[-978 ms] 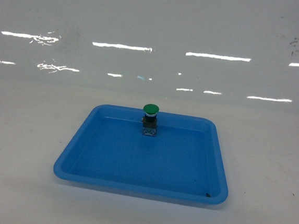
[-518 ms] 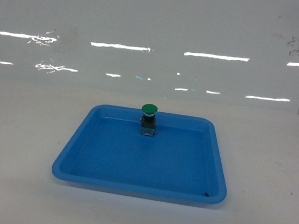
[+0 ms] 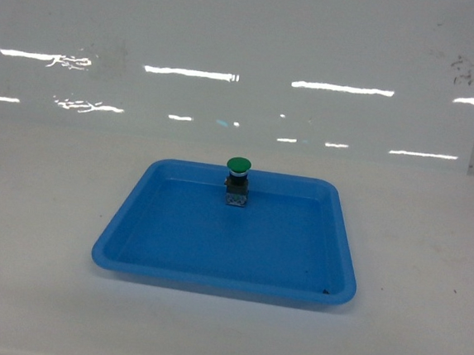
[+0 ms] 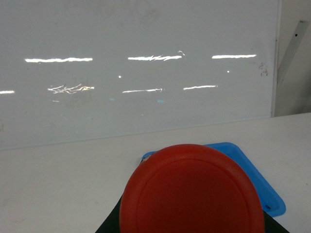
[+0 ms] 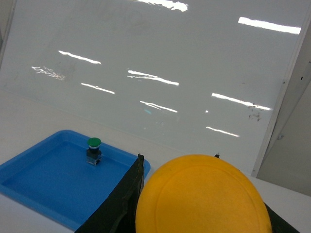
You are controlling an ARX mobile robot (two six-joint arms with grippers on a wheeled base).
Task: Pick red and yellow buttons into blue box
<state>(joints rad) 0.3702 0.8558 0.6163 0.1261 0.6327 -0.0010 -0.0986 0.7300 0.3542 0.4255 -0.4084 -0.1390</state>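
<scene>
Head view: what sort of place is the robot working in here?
Likely a lab or test bench: a plain white tabletop against a glossy white wall panel reflecting strip lights, with one shallow blue plastic tray holding a green-capped push-button.

Three buttons: one red [image 4: 192, 191], one yellow [image 5: 203, 196], one green [image 3: 238, 164]; one tray [image 3: 172, 259].

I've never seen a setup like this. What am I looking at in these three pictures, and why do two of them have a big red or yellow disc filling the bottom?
It is a wheeled robot with two arms. The head camera looks forward at a white table bearing a shallow blue tray with a green-capped button standing upright in it. The other two cameras sit on the wrists. The discs are button caps seen very close: the red button at the left gripper, the yellow button at the right. Each seems held, though the fingers are barely visible. The blue box does not appear.
</scene>
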